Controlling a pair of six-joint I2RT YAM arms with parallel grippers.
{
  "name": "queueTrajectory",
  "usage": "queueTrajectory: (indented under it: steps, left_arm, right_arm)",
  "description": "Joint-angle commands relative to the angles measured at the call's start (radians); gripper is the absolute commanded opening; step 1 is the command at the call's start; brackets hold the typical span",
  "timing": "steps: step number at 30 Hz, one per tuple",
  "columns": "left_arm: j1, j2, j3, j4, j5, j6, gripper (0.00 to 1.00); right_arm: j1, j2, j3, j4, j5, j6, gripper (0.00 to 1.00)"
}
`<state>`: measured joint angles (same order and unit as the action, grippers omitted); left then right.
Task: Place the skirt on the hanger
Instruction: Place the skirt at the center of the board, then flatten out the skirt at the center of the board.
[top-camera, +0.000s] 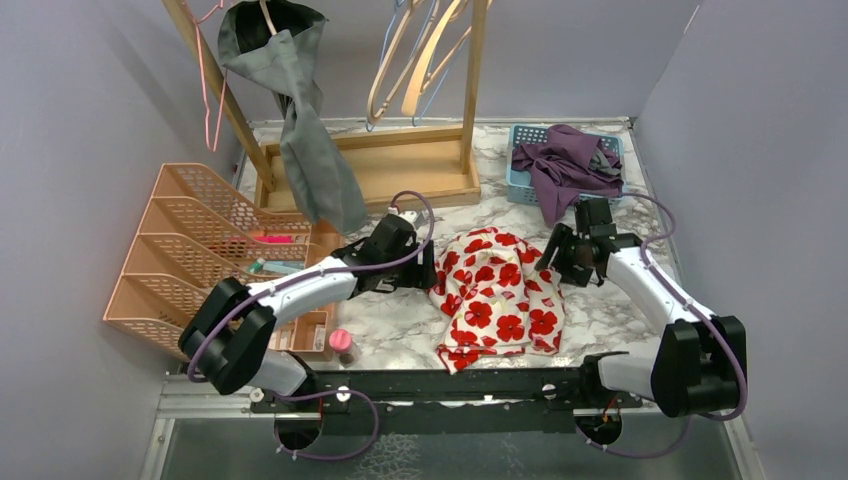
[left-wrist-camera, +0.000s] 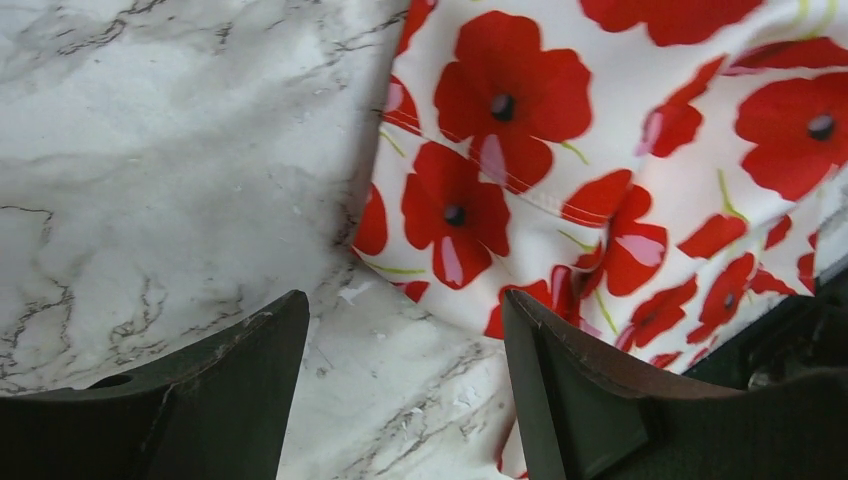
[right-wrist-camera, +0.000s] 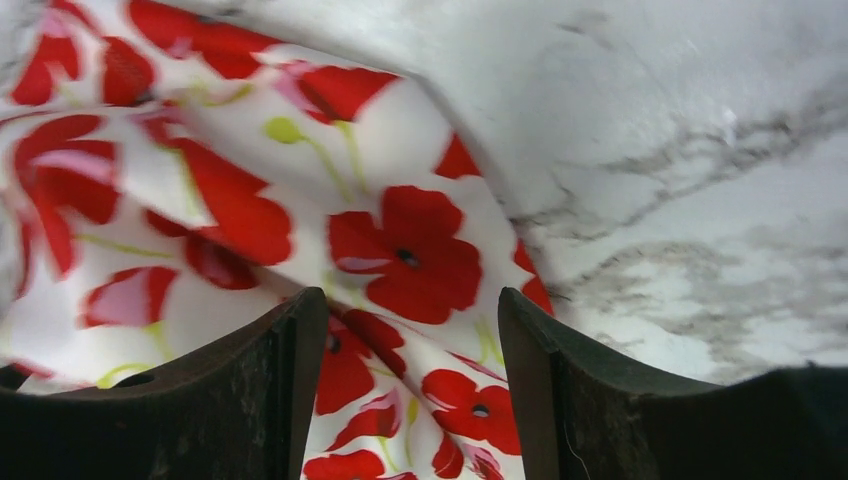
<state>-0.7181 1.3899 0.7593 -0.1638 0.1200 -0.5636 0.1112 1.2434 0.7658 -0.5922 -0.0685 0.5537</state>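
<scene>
The skirt (top-camera: 498, 298), white with red poppies, lies crumpled on the marble table between the two arms. My left gripper (top-camera: 428, 270) is open at its left edge; in the left wrist view (left-wrist-camera: 405, 310) bare marble lies between the fingers and the skirt (left-wrist-camera: 620, 150) touches the right one. My right gripper (top-camera: 556, 268) is open at the skirt's upper right edge; in the right wrist view (right-wrist-camera: 412, 305) a fold of the skirt (right-wrist-camera: 400, 260) lies between the fingers. Several hangers (top-camera: 415, 60) hang on the wooden rack (top-camera: 400, 165) at the back.
A grey garment (top-camera: 300, 120) hangs from the rack's left side. A blue basket (top-camera: 530, 180) holds purple clothes (top-camera: 565, 165) at the back right. An orange file rack (top-camera: 190, 250) stands at the left. A small pink-capped bottle (top-camera: 341, 342) stands near the front.
</scene>
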Motion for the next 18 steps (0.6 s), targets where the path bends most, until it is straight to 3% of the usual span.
queueTrajectory:
  steps: [1,6,10,14,16,18]
  left_arm:
    - [-0.001,0.059,0.001,0.030,-0.036,-0.044,0.73]
    - [-0.001,0.126,0.014,0.041,-0.037,-0.069,0.71]
    - [-0.001,0.155,0.014,0.065,-0.001,-0.085,0.59]
    - [-0.001,0.189,0.005,0.103,0.013,-0.110,0.54]
    - [-0.001,0.201,0.003,0.130,0.007,-0.120,0.50]
    - [-0.001,0.214,0.003,0.155,0.006,-0.128,0.43]
  right_arm:
    - [0.002,-0.021,-0.056,-0.060,0.182,0.168,0.67]
    - [0.002,-0.004,-0.105,-0.071,0.163,0.252,0.67]
    - [0.002,0.044,-0.140,-0.009,0.048,0.215,0.68]
    - [0.002,0.073,-0.164,0.056,-0.015,0.182,0.66]
    - [0.002,0.080,-0.164,0.068,-0.020,0.166,0.57]
    - [0.002,0.079,-0.153,0.077,-0.009,0.145,0.39]
